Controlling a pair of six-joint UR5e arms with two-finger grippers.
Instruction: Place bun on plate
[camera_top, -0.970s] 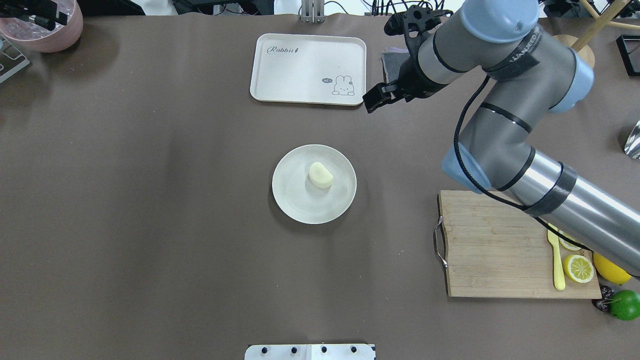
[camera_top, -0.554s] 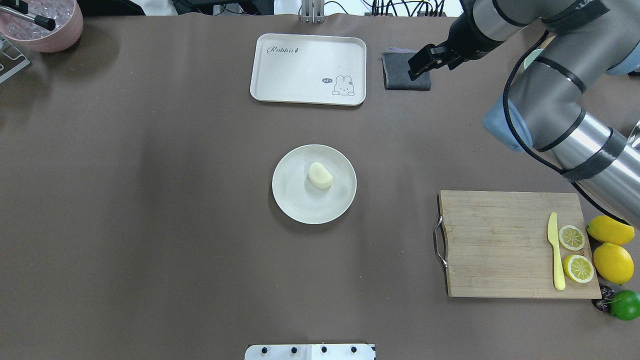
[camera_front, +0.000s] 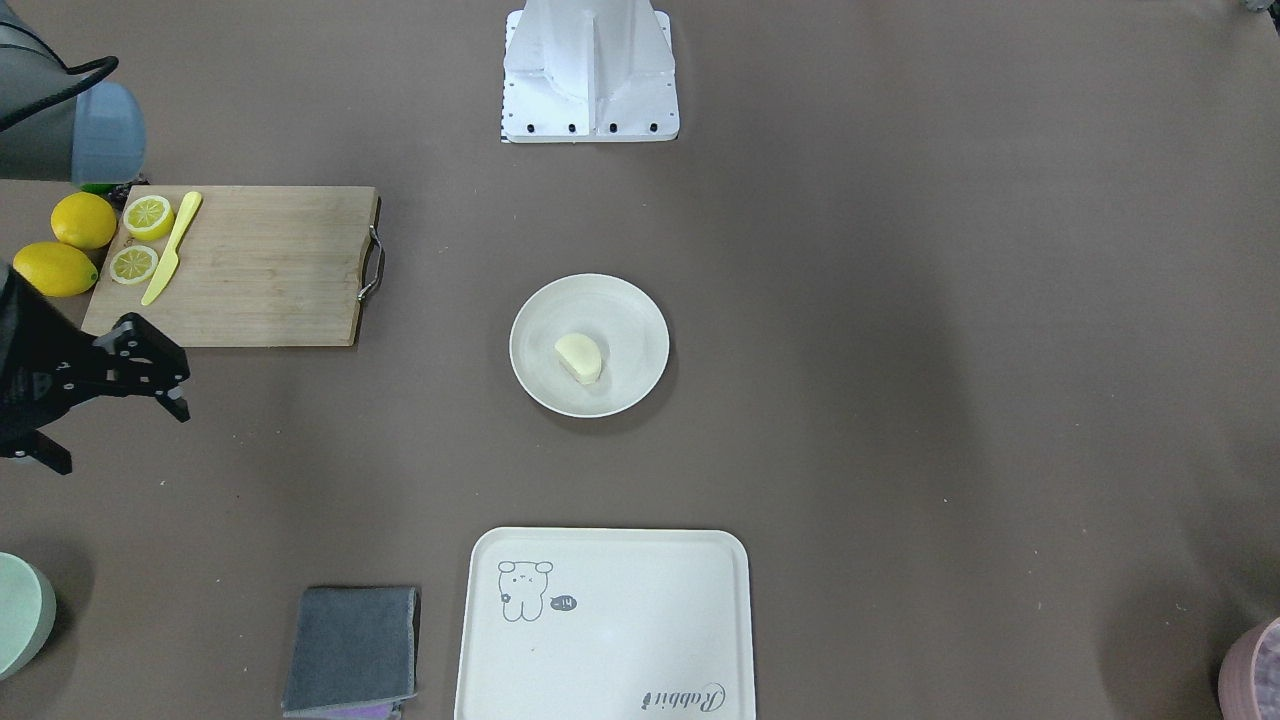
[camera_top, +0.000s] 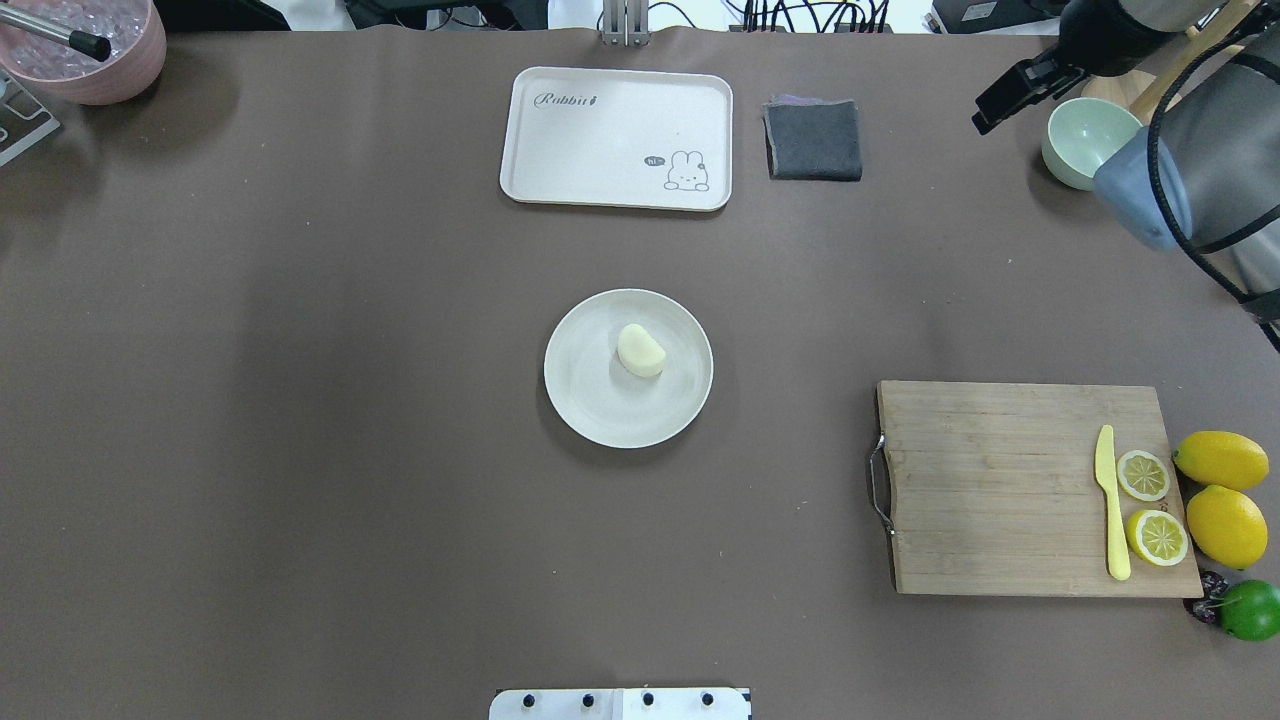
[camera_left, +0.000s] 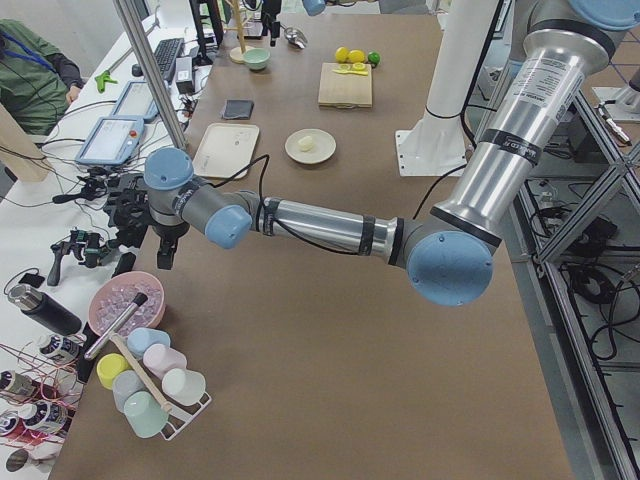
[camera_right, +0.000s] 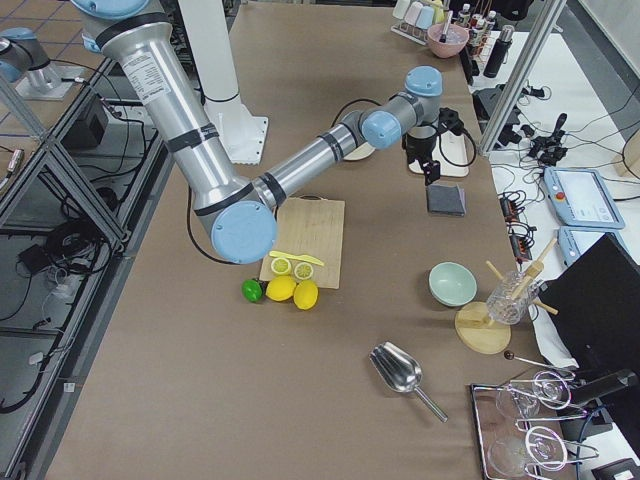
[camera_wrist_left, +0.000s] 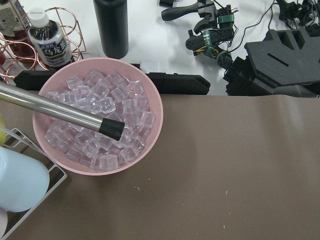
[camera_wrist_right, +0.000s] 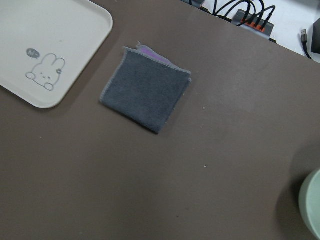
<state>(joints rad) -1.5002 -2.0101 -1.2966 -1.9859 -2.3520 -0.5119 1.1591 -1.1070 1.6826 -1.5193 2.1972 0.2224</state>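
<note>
Bun (camera_top: 641, 350): I see it lying on the plate (camera_top: 575, 412), slightly off-centre toward the tray side, with nothing touching it.
Right arm: the forearm runs from an elbow near the cutting board (camera_top: 990, 490) out toward the table's far edge, well apart from the plate.
Right gripper (camera_front: 122, 440): it hangs over bare table between the folded grey cloth (camera_top: 814, 140) and the pale green bowl (camera_top: 1085, 150); fingers apart, holding nothing.
Left arm: it is stretched long along the table to its left end.
Left gripper (camera_left: 145, 262): it points down near the pink bowl of ice cubes (camera_wrist_left: 160, 116); I cannot tell whether its fingers are apart or together.
</note>
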